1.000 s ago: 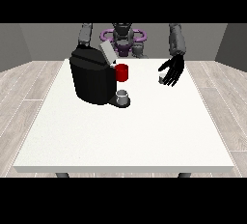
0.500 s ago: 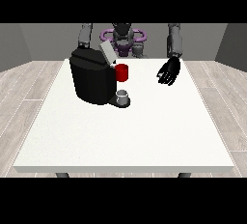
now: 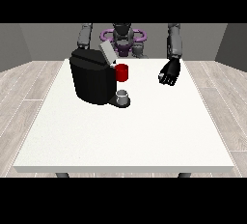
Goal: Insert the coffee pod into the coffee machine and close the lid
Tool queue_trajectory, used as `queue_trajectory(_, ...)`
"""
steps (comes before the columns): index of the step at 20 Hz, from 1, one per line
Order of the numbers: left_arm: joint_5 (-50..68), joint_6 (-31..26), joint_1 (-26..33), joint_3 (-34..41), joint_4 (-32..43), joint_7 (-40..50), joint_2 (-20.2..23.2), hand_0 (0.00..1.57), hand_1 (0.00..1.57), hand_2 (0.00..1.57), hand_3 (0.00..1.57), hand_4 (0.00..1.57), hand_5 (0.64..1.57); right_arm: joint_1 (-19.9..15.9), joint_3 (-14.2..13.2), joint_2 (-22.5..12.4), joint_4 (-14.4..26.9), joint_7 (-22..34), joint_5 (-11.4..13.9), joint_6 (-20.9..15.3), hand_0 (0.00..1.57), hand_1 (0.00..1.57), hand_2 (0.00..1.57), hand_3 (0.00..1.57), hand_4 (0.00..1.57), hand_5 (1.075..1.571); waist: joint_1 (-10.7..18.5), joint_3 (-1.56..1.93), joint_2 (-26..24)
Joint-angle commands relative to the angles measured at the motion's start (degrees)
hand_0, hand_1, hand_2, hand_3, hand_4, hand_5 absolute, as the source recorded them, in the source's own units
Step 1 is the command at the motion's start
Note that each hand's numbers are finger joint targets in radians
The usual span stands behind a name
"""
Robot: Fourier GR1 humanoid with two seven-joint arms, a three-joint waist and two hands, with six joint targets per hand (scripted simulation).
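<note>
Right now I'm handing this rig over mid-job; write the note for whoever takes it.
Hand at the view's right: beside the coffee machine, apart from it; it holds the pod.
Other hand: hidden behind the machine.
Lid: standing open.
A grey thing sits at the machine's base.
Done: pod in hand.
Left: pod in, lid shut.

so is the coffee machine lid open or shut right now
Open. The grey lid stands tilted up from the top of the black coffee machine, above the red thing at the machine.
</note>
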Motion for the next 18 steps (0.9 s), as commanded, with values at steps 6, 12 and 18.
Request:
queue_trajectory(6, 2.28, -0.55, -1.27, 3.07, 2.02, -5.80, -3.11, 1.37, 1.37, 1.37, 1.30, 0.48, 1.571, 1.05, -0.24, -1.13, 2.20, 2.57, 2.79, -2.24, 0.00, 0.00, 0.00, 0.00, 0.00, 1.571, 1.17, -0.16, -3.27)
queue_trajectory(12, 4.68, -11.85, -6.14, 3.68, -1.42, -3.09, -3.26, 1.42, 1.42, 1.41, 1.33, 0.52, 1.571, 2.11, -2.32, -1.19, 8.78, -1.40, 2.89, -3.78, 0.00, 0.00, 0.00, 0.00, 0.00, 1.571, 3.12, -0.10, -7.50)
queue_trajectory(18, 4.79, -18.37, -10.15, 3.36, -3.97, 0.92, -4.96, 1.42, 1.42, 1.40, 1.33, 0.53, 1.571, 1.37, -0.75, -0.81, 8.01, 1.61, 4.07, -3.40, 0.00, 0.00, 0.00, 0.00, 0.00, 1.571, 2.67, -0.12, -11.02)
